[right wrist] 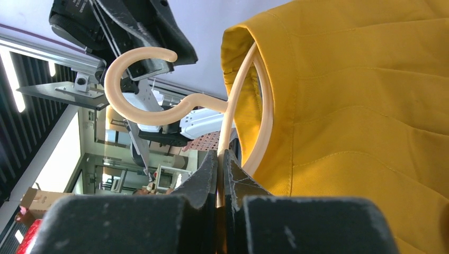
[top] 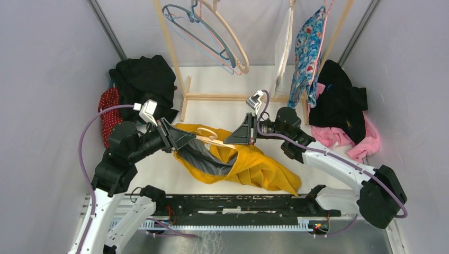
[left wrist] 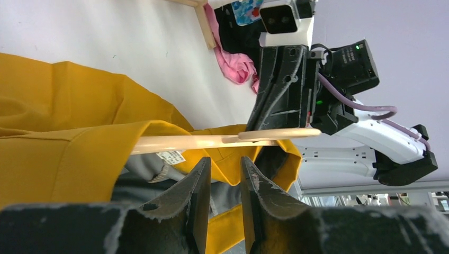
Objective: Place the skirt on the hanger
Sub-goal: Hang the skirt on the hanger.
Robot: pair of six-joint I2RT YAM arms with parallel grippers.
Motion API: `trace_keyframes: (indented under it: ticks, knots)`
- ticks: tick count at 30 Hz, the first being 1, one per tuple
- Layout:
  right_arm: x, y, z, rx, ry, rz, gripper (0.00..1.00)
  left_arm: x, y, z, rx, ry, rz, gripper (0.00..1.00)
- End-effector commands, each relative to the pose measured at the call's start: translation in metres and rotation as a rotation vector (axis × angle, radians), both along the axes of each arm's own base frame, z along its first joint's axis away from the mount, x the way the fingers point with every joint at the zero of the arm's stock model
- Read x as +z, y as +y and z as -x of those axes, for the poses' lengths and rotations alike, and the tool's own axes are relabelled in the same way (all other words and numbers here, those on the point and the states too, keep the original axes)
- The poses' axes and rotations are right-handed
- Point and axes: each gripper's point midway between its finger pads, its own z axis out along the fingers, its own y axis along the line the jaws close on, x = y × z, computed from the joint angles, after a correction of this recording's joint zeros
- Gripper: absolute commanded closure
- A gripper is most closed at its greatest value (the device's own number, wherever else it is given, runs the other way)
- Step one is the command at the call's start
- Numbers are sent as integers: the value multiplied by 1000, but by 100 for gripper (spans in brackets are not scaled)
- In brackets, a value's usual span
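A mustard-yellow skirt with grey lining lies on the white table, its waistband lifted between my grippers. A pale wooden hanger is partly inside the waistband, hook free. My right gripper is shut on the hanger near its neck; in the right wrist view the fingers pinch the hanger beside the skirt. My left gripper is at the skirt's left end. In the left wrist view its jaws stand slightly apart just below the hanger bar, with skirt fabric beyond them.
A wooden clothes rack stands behind with spare hangers, a white garment and a floral garment. Black clothes and a red garment lie back left. A black and pink pile lies at right.
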Motion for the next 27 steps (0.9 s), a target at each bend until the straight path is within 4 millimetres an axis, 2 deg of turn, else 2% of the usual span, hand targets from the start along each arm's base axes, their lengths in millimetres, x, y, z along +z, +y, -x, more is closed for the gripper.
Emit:
trace_keyframes:
  ticks: [1,10,14,22,27]
  knots:
    - [50,1,-5,-2,-152,-138,99,15,-8,5,-59,-39,51,66]
    - [61,7,-27,-25,-170,-160,99,13,-15,5,-106,-30,66,67]
    - [65,10,-35,-26,-167,-177,99,6,-21,1,-125,-12,83,68]
    - [74,13,-38,-7,-169,-222,99,-26,-32,-24,-118,46,91,68]
    - [77,14,-35,21,-165,-247,99,-34,-39,-42,-100,47,82,69]
